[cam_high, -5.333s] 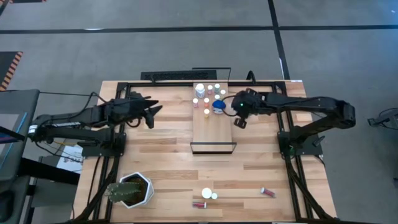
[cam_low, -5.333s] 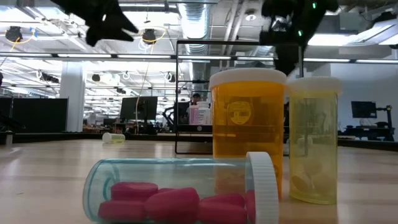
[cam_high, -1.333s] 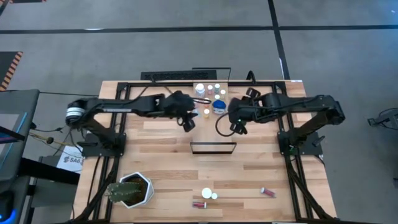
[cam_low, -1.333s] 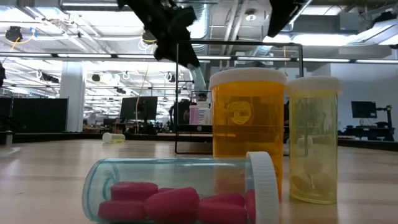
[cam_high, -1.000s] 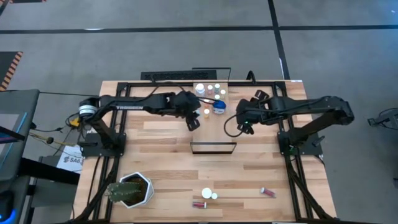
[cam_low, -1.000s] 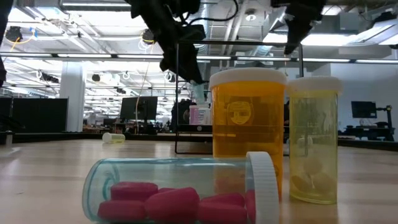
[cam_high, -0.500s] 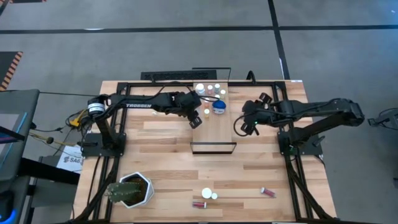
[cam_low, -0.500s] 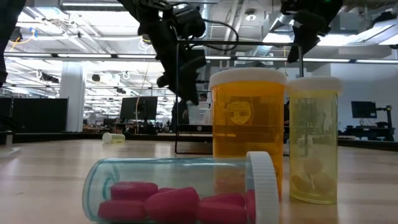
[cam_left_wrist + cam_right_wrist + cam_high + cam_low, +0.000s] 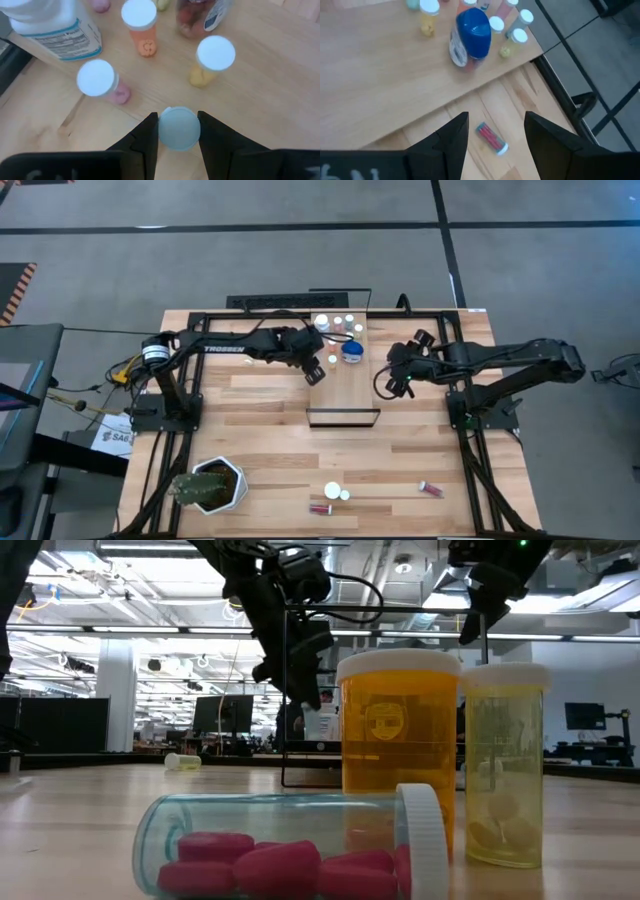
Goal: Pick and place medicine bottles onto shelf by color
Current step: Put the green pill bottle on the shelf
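Seemingly in the middle of a placing step. Left end effector (image 9: 315, 370) over the left side of the shelf (image 9: 345, 395), closed on a white-capped bottle (image 9: 179, 131), with one dark finger (image 9: 145, 137) pressed on each side of the cap. Held bottle just beside a group of bottles (image 9: 338, 328) standing at the far end of the shelf, with pink-bodied, orange-bodied and yellow-bodied neighbours near it, none touching it. Impossible to tell the colour of the held bottle's body, hidden under its own cap. Contact between its bottom and the shelf also not possible to judge. Right end effector (image 9: 395, 385) just off the right side of the shelf, open and empty, above a small red bottle (image 9: 491, 138) lying on the surface (image 9: 260, 420). Wide blue bottle (image 9: 471, 26) on the shelf, near that right side. A few more bottles (image 9: 332, 491) lying well apart from the shelf, near the front edge of the surface. Next, probably: lower the held bottle until standing firm beside bottles of the same colour, open the fingers only a little to avoid knocking the close neighbours, then lift straight up before moving away. After that, likely the small red bottle for the right end effector, calling for a low grasp across its lying body.
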Available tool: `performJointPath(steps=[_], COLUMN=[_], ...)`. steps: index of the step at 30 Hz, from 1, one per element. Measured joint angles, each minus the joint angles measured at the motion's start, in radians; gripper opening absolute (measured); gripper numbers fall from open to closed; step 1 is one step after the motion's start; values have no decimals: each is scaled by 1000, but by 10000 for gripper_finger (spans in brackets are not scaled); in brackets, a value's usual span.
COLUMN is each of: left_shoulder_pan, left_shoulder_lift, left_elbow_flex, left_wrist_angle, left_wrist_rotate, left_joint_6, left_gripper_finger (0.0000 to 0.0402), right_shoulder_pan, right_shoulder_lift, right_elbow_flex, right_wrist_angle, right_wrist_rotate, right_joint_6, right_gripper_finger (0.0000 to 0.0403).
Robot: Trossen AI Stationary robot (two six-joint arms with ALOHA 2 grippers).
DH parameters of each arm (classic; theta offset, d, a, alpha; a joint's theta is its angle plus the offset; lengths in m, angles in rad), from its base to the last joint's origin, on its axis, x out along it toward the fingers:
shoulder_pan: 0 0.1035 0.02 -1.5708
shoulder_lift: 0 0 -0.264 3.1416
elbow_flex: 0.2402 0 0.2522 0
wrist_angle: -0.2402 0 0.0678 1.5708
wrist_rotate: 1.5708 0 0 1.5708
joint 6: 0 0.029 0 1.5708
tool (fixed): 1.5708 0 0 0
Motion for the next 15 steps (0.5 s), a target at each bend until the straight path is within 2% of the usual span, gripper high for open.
performJointPath(steps=[15], left_shoulder_pan=[0], left_shoulder_lift=[2], left_elbow_flex=[0], left_wrist_angle=[10], left_wrist_rotate=[-15], left_joint_6=[7], left_gripper_finger=[115], right_shoulder_pan=[0], right_shoulder_lift=[1], right_elbow_flex=[0], right_wrist_angle=[1], right_wrist_rotate=[0], right_joint_6=[0], right_gripper_finger=[214])
